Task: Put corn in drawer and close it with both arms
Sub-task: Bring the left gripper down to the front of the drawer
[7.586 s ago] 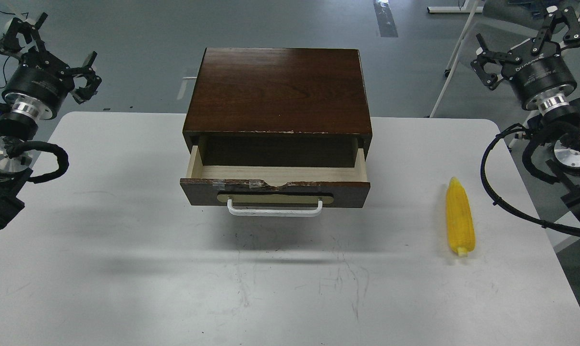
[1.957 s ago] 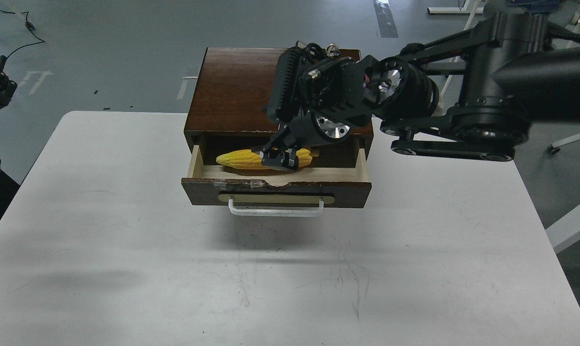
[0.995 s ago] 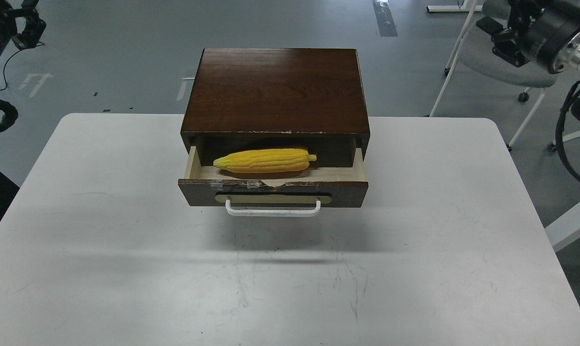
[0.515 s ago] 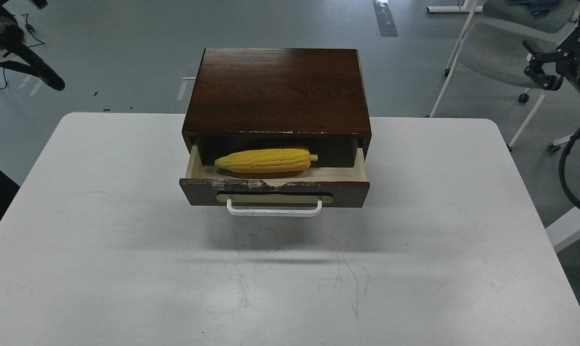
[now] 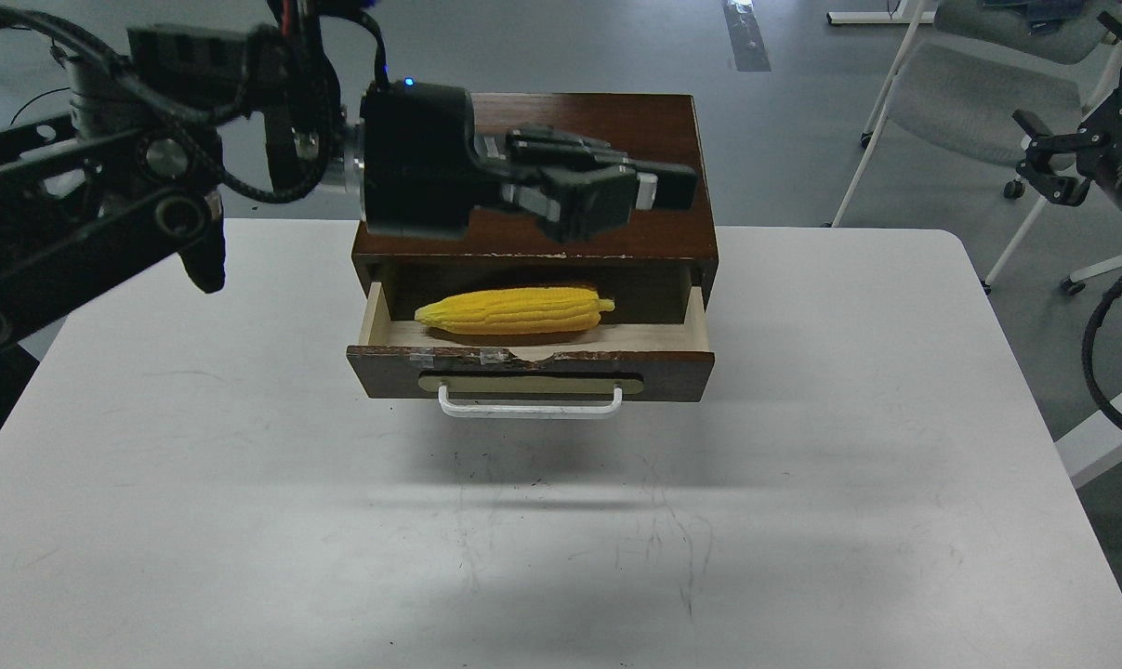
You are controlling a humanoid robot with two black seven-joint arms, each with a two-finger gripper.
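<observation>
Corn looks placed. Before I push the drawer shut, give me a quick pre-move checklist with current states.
1. corn lies fully inside the drawer, below its top edge: ok.
2. Drawer pulled out, nothing on the table blocking its front or white handle: ok.
3. left gripper holds nothing, hovers over the cabinet top: ok.
4. Left gripper aligned with the drawer front: not ok, it sits above and behind.
5. right gripper clear of the drawer, off at the right edge: ok.
6. Left gripper open or shut: shut.
</observation>
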